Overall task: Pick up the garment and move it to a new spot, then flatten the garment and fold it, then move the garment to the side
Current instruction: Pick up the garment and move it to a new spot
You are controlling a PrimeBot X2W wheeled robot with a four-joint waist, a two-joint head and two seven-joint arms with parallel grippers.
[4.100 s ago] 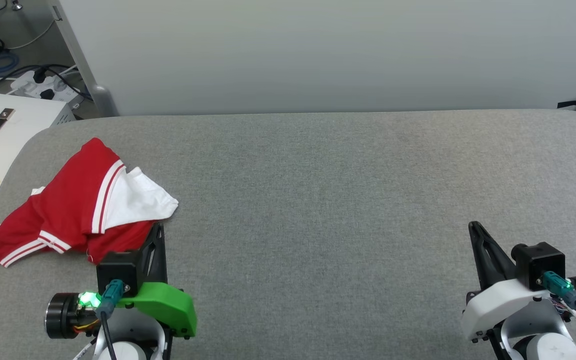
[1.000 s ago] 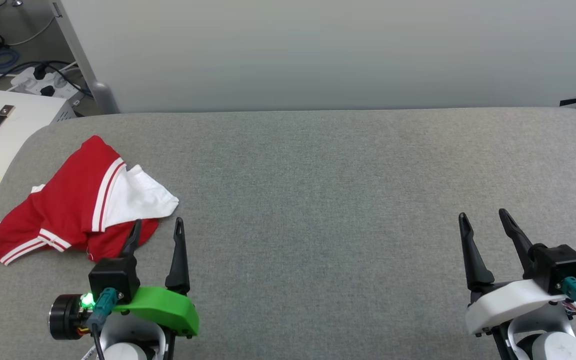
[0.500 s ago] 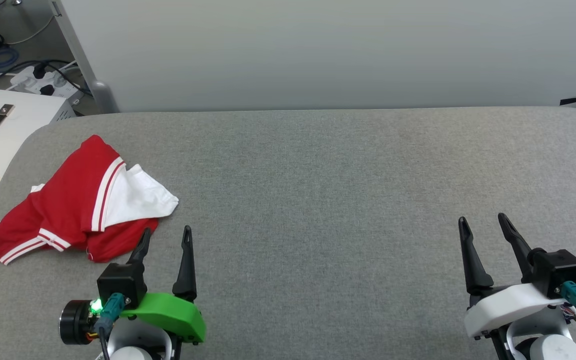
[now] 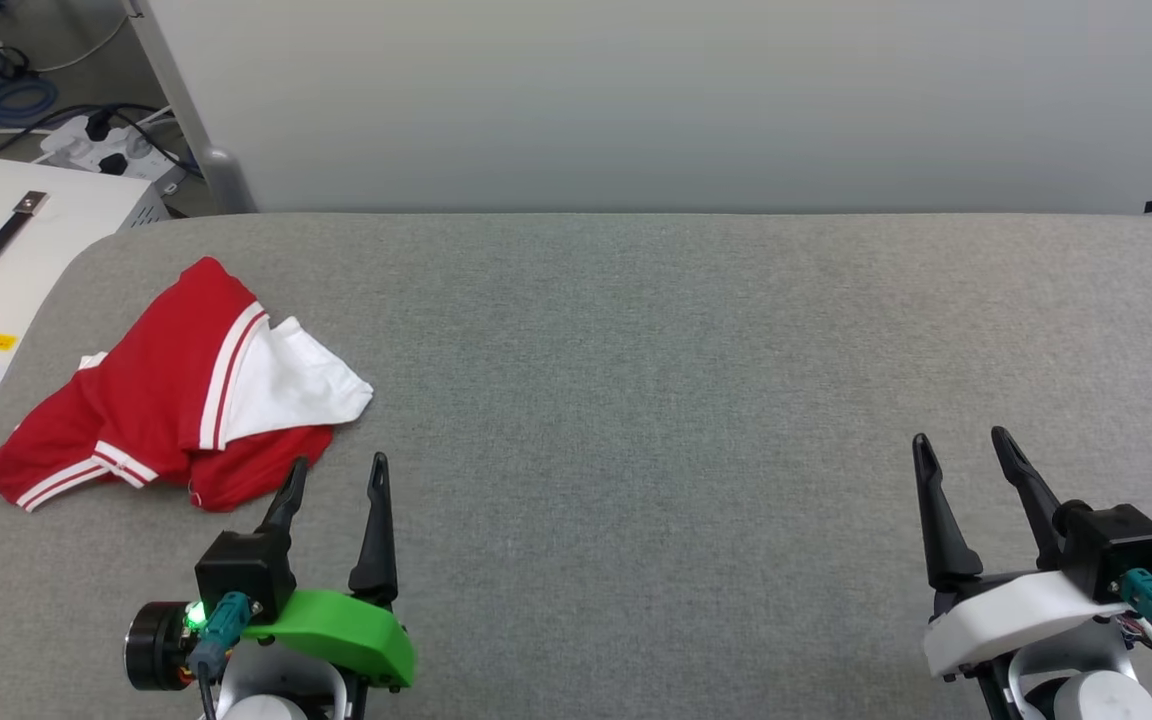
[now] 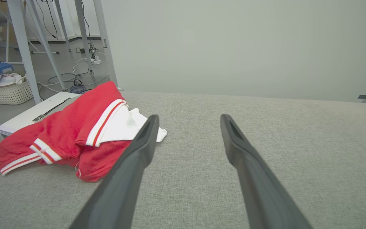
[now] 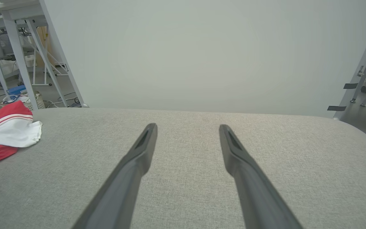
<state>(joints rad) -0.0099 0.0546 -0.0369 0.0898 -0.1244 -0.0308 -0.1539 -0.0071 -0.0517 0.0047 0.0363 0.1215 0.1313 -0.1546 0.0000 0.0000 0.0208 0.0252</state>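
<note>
The garment (image 4: 166, 400), red with a white sleeve and red-white striped trim, lies crumpled at the left end of the grey padded table (image 4: 686, 380). It appears again in the left wrist view (image 5: 75, 133) and at the left edge of the right wrist view (image 6: 2, 133). My left gripper (image 4: 338, 462) stands open just right of and nearer than the garment's near edge, with nothing between its fingers. My right gripper (image 4: 958, 437) is open above bare table at the lower right.
A white box (image 4: 6, 240) with a handle sits off the table's left end. Cables and a power strip (image 4: 106, 150) lie on the floor behind it. A pale wall panel (image 4: 676, 100) rises along the table's far edge. A white basket (image 5: 6, 90) stands on the floor.
The left gripper has opened beside the garment's near edge. The head camera shifted slightly, so the whole picture slid to the right. The right gripper has barely moved.
</note>
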